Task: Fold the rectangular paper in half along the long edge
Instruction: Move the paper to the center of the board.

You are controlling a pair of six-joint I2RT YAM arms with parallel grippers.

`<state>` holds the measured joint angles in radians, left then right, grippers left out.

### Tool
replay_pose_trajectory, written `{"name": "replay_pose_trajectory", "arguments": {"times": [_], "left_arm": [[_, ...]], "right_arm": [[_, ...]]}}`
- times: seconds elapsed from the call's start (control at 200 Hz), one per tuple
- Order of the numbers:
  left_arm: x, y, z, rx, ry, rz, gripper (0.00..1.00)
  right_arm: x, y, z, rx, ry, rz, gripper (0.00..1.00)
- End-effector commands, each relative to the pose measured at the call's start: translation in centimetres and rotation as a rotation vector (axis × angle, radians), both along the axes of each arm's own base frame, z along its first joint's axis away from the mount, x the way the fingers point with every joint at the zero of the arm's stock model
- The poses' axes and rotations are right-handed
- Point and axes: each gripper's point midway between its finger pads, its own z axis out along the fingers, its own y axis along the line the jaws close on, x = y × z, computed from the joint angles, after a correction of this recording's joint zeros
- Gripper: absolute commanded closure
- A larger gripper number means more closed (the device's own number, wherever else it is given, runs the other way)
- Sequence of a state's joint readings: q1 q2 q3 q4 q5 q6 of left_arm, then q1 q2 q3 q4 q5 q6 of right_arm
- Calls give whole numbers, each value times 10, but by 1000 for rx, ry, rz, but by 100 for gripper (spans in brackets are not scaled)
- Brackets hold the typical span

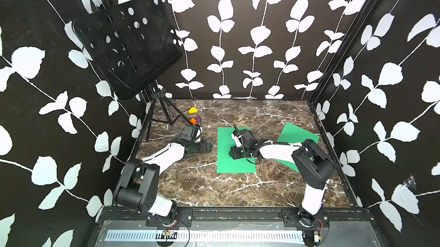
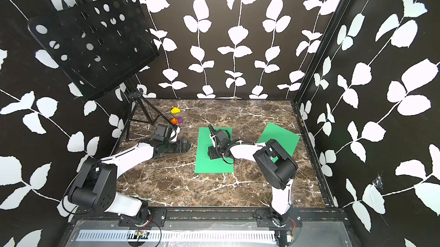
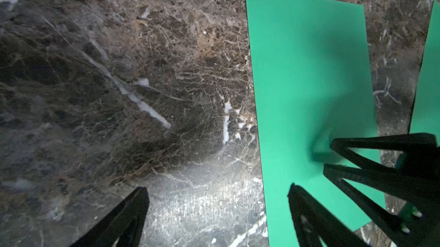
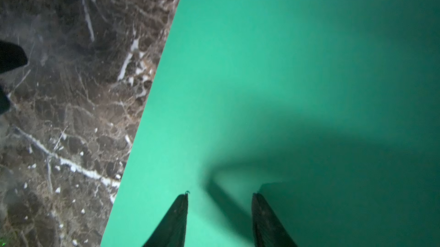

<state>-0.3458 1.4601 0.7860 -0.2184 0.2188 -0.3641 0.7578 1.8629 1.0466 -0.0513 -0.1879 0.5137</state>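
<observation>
At the far left a black perforated music stand (image 1: 128, 43) leans over the corner of the marbled worktop (image 1: 209, 186), and a few small coloured blocks (image 1: 193, 114) sit near its tripod, partly hidden behind the left arm. The left claw (image 3: 216, 191) lies low over the bare stone just beside the left long edge of the green paper (image 1: 225, 160), its fingers spread wide with nothing between them. In the left wrist view one fingertip (image 3: 294, 189) overlaps the paper's margin, though whether it touches the sheet cannot be told. The green paper (image 2: 204, 162) lies flat near the middle of the worktop – in both top views its long axis runs from the near side towards the back wall, with the short edges facing front and back. Much of its middle and right half is covered by the right wrist. The right claw (image 4: 221, 195) points down at the sheet with its fingers parted by a modest gap, gripping nothing. The tips sit right at the surface beside their own shadow, but contact is hard to make out. Further right a second green sheet (image 1: 297, 133) lies skewed near the worktop's right edge – its near part is hidden under the right arm.
</observation>
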Motion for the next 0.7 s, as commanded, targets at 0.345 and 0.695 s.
{"name": "replay_pose_trajectory", "arguments": {"times": [0.345,0.695], "left_arm": [[-28,-34,23,-54,12,-52,7],[-33,-92,29,-162,-19,-101,34]], "right_arm": [[-45,1,8,35,60,7,53],[24,-61,48,-20,-97,-117,36]]}}
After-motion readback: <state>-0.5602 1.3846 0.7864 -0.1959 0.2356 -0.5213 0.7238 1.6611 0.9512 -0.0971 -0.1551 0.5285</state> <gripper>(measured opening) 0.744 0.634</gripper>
